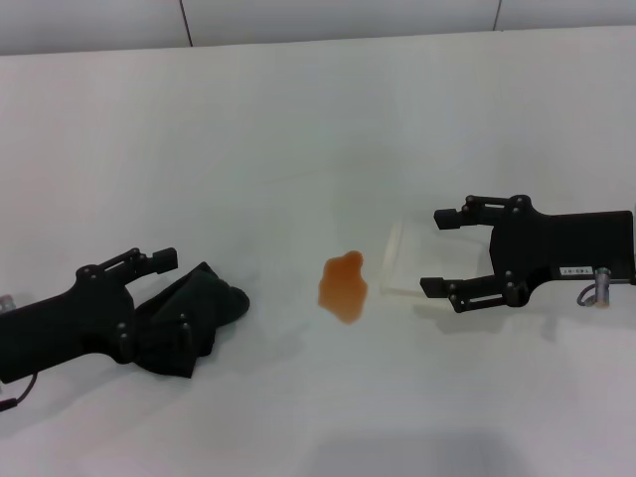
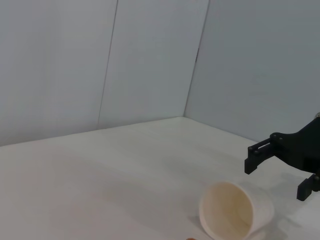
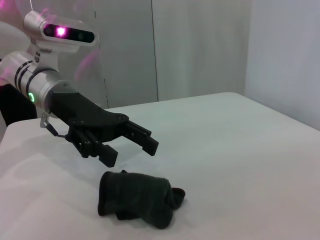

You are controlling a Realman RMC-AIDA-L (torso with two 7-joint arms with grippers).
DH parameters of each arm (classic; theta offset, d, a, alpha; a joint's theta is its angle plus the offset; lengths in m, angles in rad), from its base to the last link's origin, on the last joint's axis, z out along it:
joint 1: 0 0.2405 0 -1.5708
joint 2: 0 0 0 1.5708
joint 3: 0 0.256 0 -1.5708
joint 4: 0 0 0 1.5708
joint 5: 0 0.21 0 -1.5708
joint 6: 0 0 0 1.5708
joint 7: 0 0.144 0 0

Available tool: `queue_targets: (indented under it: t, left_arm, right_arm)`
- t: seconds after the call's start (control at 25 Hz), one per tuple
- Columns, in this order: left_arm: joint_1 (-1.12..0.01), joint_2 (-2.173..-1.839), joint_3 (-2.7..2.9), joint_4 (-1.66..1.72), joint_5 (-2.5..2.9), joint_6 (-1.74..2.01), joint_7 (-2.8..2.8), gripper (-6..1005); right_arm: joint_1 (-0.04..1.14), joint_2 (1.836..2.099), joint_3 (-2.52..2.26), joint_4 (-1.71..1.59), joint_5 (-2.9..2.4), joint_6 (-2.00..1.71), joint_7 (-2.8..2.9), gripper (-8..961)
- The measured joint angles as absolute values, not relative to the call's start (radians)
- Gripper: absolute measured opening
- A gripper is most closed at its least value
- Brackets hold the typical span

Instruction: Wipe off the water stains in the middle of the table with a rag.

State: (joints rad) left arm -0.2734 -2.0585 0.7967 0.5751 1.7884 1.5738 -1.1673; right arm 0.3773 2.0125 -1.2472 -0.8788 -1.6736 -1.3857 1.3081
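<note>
While the cup (image 1: 405,260) lies tipped beside the stain (image 1: 344,285), the open right tool (image 1: 438,252) flanks it; the open left tool (image 3: 131,146) hovers over the rag (image 1: 189,323).

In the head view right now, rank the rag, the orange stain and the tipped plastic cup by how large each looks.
1. The rag, clearly the largest, lying under the left tool.
2. and 3. The water stains and the cup look alike; the cup's translucent outline is faint but visible.
</note>
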Motion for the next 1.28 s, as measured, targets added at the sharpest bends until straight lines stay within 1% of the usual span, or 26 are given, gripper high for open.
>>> queue_targets:
  t: [0.32, 0.44, 0.64, 0.84, 0.92, 1.08, 1.12, 1.16, 1.2, 1.28]
  left_arm:
    - [-0.276, -2.057, 0.799, 0.575, 1.786, 1.574, -1.167, 889]
    - [-0.276, -2.056, 0.799, 0.575, 1.786, 1.574, -1.167, 890]
    - [-0.276, -2.055, 0.798, 0.575, 1.784, 1.574, -1.167, 889]
    - [-0.284, -2.055, 0.796, 0.575, 1.786, 1.574, -1.167, 889]
    - [-0.285, -2.054, 0.795, 0.575, 1.786, 1.574, -1.167, 889]
    - [-0.286, -2.052, 0.795, 0.575, 1.787, 1.574, -1.167, 890]
    - [-0.286, -2.052, 0.795, 0.575, 1.787, 1.574, -1.167, 890]
    - [-0.287, -2.051, 0.795, 0.575, 1.787, 1.574, -1.167, 890]
    - [-0.287, -2.051, 0.794, 0.575, 1.787, 1.574, -1.167, 890]
    - [-0.288, -2.051, 0.794, 0.575, 1.788, 1.574, -1.167, 890]
  right_arm:
    - [0.378, 2.012, -1.240, -0.894, -1.674, -1.386, 1.339, 857]
    - [0.379, 2.008, -1.239, -0.930, -1.678, -1.387, 1.399, 858]
    - [0.380, 2.001, -1.238, -1.039, -1.743, -1.398, 1.557, 858]
    - [0.395, 2.001, -1.237, -1.168, -1.869, -1.440, 1.729, 858]
    - [0.415, 1.995, -1.234, -1.211, -1.907, -1.471, 1.798, 857]
    - [0.485, 1.971, -1.214, -1.260, -1.960, -1.550, 1.966, 857]
    - [0.485, 1.971, -1.214, -1.260, -1.960, -1.550, 1.966, 857]
    - [0.549, 1.959, -1.195, -1.265, -2.010, -1.584, 2.075, 857]
    - [0.554, 1.958, -1.195, -1.265, -2.017, -1.586, 2.085, 857]
    - [0.602, 1.956, -1.192, -1.263, -2.079, -1.591, 2.143, 857]
